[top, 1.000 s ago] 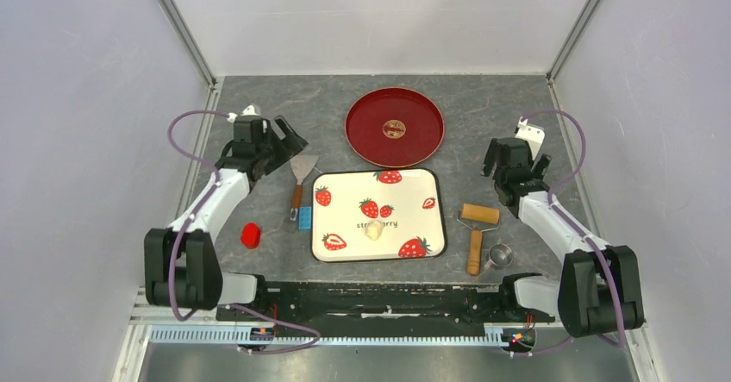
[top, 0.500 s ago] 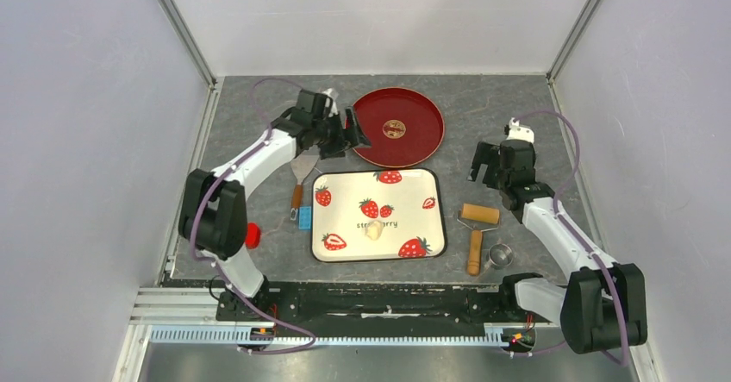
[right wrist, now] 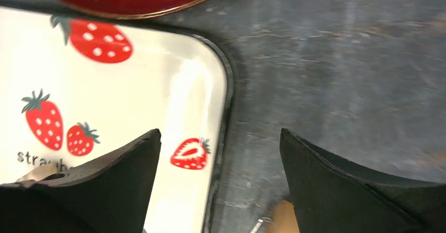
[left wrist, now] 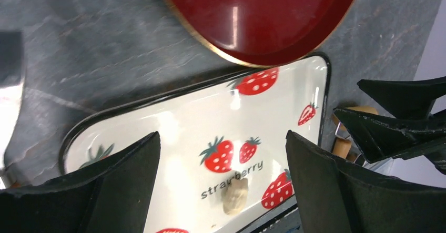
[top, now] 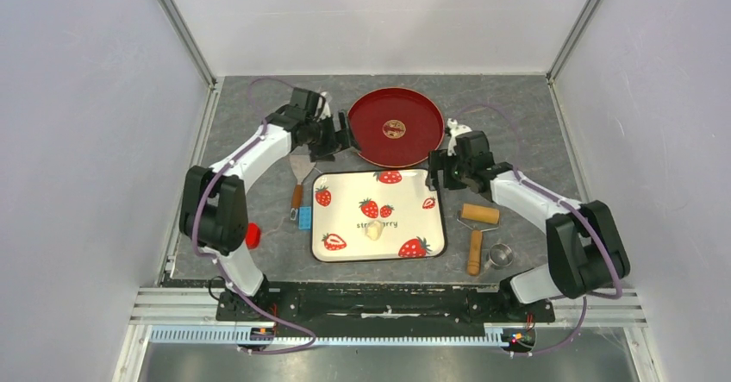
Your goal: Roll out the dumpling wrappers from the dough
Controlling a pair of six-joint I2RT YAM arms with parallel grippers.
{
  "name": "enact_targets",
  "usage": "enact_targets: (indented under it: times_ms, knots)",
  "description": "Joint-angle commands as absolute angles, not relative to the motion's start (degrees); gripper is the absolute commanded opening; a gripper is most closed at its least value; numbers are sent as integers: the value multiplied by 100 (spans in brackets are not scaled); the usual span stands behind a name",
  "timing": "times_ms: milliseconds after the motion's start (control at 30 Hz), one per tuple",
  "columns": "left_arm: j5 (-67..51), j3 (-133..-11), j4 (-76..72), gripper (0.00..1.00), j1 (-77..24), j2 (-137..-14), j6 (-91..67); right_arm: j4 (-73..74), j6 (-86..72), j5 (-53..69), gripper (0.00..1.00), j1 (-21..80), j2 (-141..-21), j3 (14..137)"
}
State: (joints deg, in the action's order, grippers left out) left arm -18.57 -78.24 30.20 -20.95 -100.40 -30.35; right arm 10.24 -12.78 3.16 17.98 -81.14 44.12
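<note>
Item count on the table (top: 517,106):
- Red round plate (top: 395,128): one, far centre.
- Strawberry-print tray (top: 346,220): one, near centre, carrying seven printed strawberries (top: 414,247).
- Dough lump (top: 373,229): one, on the tray.
- Metal scraper (top: 300,175) with wooden handle: one, left of the tray.
- Small blue block (top: 305,218): one, left.
- Small red object (top: 251,235): one, near left.
- Wooden roller (top: 475,227): one, right.
- Metal ring cutter (top: 500,254): one, near right.
- Pincers: two, the left pincer (left wrist: 221,138) and the right pincer (right wrist: 218,135).

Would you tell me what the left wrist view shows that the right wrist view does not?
Only the left wrist view: the flat steel scraper blade and the small pale cream dough lump in plain sight. Only the right wrist view: no further object. Both: the round red plate, the white strawberry-printed tray, the grey stone-patterned table.
</note>
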Motion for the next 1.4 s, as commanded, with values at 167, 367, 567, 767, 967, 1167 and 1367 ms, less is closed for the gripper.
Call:
enact_targets:
  times_ms: [167, 367, 567, 767, 967, 1167, 1367]
  knots:
    - [-2547, -6338, 2422, 92, -1089, -8948, -3401, 998, -704, 88, 76, 2242, -8563, 4590]
    - [-2640, -6342, 2539, 91, -1046, -8879, -3188, 1023, -592, -120, 67, 2243, -8733, 4334]
    - [-2747, -6485, 2586, 91, -1046, -8960, -3173, 998, -601, -250, 51, 2241, -8773, 4107]
    - [-2817, -6480, 2566, 91, -1037, -8984, -3160, 1161, -639, -689, 38, 2220, -8728, 4030]
    - [-2835, -6390, 2558, 91, -1039, -8923, -3118, 1394, -576, -1069, 28, 2127, -8646, 4067]
    - [-2900, -6394, 2558, 90, -1037, -9017, -3069, 1531, -801, -1344, 16, 2118, -8474, 3988]
    - [-2909, -6442, 2601, 90, -1037, -8995, -3000, 1494, -1060, -1099, 1, 2118, -8356, 3755]
